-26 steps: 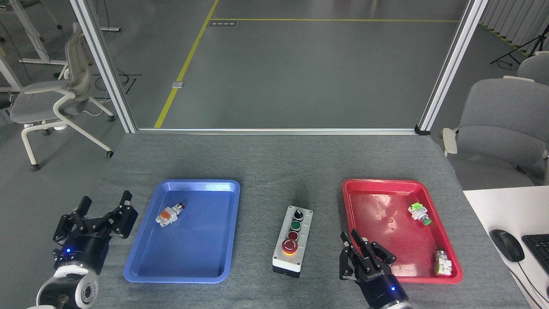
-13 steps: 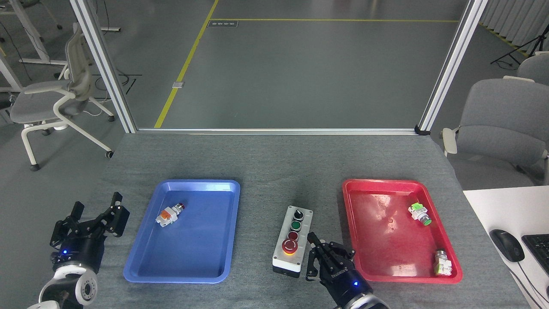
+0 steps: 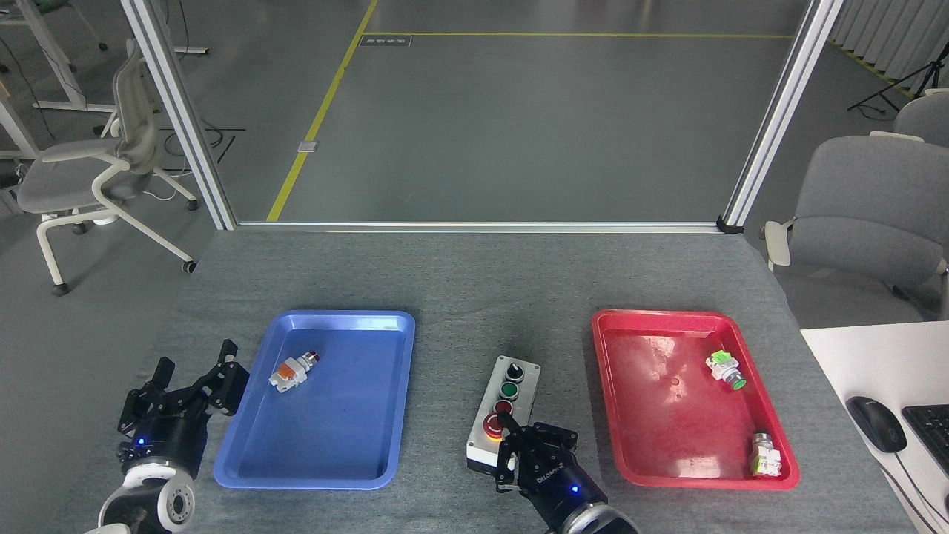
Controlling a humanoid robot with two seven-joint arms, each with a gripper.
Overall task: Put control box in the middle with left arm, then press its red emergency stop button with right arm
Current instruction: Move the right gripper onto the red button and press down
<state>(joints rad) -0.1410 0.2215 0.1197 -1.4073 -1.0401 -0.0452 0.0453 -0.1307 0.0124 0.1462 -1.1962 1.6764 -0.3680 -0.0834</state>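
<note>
The control box (image 3: 510, 389), light grey on a black base, lies on the grey table between the two trays, its long side running front to back. The red emergency stop button (image 3: 491, 424) with its yellow ring sits at the box's near end. My right gripper (image 3: 528, 439) comes in from below, its fingers drawn together and holding nothing. One fingertip (image 3: 506, 423) rests on the right edge of that button, and the hand hides the box's near right corner. My left gripper (image 3: 194, 373) hovers open and empty, left of the blue tray.
A blue tray (image 3: 245, 452) at left holds a white-and-orange push-button part (image 3: 291, 372). A red tray (image 3: 637, 460) at right holds two green-and-white parts (image 3: 723, 368) (image 3: 765, 454). A white desk with a mouse (image 3: 875, 423) adjoins the right edge. Chairs stand beyond both sides.
My right gripper has swept left from the red tray's corner onto the box's near end and drawn its fingers together. The box's near end has shifted slightly left. My left gripper has drifted a little.
</note>
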